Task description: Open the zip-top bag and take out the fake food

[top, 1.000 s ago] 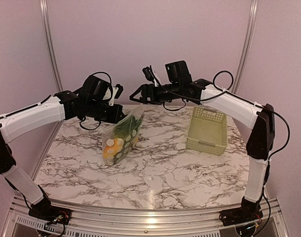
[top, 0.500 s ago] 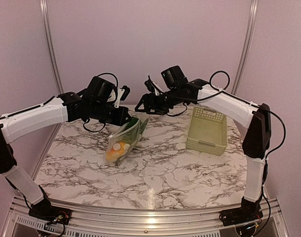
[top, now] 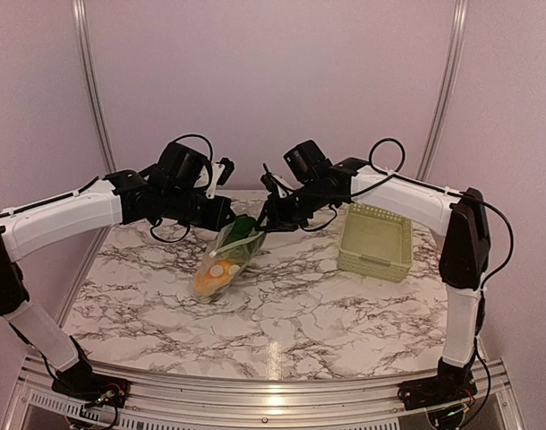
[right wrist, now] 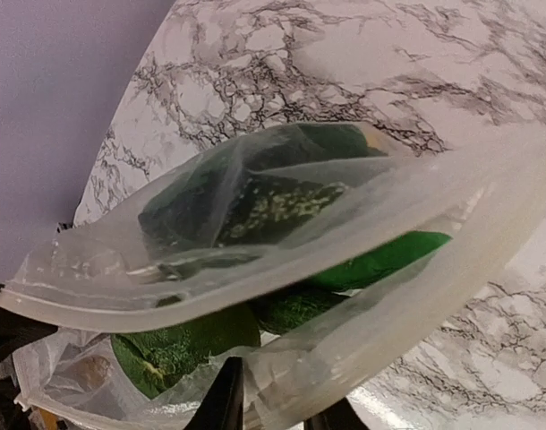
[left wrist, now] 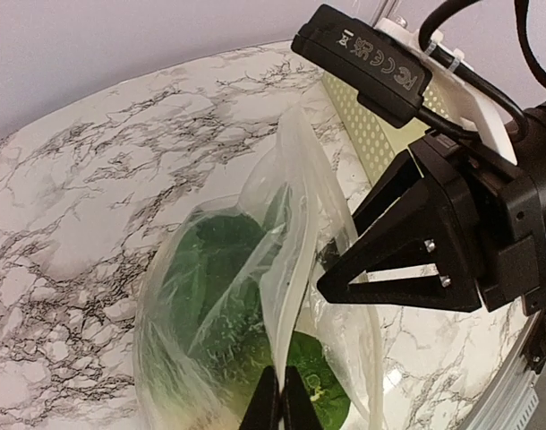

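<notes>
Zip-top bag [top: 225, 260] at far centre of marble worktop [top: 327, 305], left of pale green basket [top: 376, 237], orange-yellow fake food [top: 210, 273] seen only from above, green pieces [right wrist: 255, 210] in wrist views, left jaws pinching one lip, right jaws straddling the other, grip unclear.

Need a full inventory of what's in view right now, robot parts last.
clear crinkly zip-top bag: 1, see-through, table centre-left, top edge held up
small plastic fake food: several, green, orange, yellow, inside the bag
pale green slotted plastic basket: 1, right of the bag, apart from it
marble-pattern table: 1, white with grey veins, under everything
left gripper: 1, black, shut on the bag's top edge
right gripper: 1, black, fingers either side of the bag's other lip, grip unclear
</notes>
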`<state>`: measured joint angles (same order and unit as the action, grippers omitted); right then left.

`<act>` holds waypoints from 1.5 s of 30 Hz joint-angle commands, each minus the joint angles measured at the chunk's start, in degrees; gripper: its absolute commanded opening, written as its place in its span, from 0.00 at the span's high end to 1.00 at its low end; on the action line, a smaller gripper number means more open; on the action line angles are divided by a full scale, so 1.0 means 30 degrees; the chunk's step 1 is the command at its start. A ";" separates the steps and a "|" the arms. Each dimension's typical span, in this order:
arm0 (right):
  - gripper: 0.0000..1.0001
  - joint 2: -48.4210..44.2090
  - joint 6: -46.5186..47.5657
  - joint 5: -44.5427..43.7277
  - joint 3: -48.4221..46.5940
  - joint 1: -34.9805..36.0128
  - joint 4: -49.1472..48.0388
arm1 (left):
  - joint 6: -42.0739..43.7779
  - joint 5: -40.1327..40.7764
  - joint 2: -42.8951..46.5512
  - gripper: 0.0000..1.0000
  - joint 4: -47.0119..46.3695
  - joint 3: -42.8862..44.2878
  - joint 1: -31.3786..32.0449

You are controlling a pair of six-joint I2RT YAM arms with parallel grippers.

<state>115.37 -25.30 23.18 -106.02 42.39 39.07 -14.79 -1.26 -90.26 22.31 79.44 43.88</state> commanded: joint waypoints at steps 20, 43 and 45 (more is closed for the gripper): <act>1.00 -0.0488 0.1360 0.2173 -0.1384 0.0351 -0.2891 | 0.0994 0.2408 -0.2768 0.66 0.4933 0.4954 -0.0563; 1.00 0.4176 0.1178 0.5042 -0.7371 -0.0328 -0.3492 | -0.1291 0.4631 0.0908 1.00 0.6927 0.3447 -0.1779; 1.00 0.3957 0.1207 0.4914 -0.6366 -0.0775 -0.3381 | -0.1669 0.3872 0.0557 1.00 0.6705 0.3319 -0.1765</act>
<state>126.76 -21.37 36.18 -126.69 41.82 29.41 -17.04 12.49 -88.14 40.16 90.32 38.61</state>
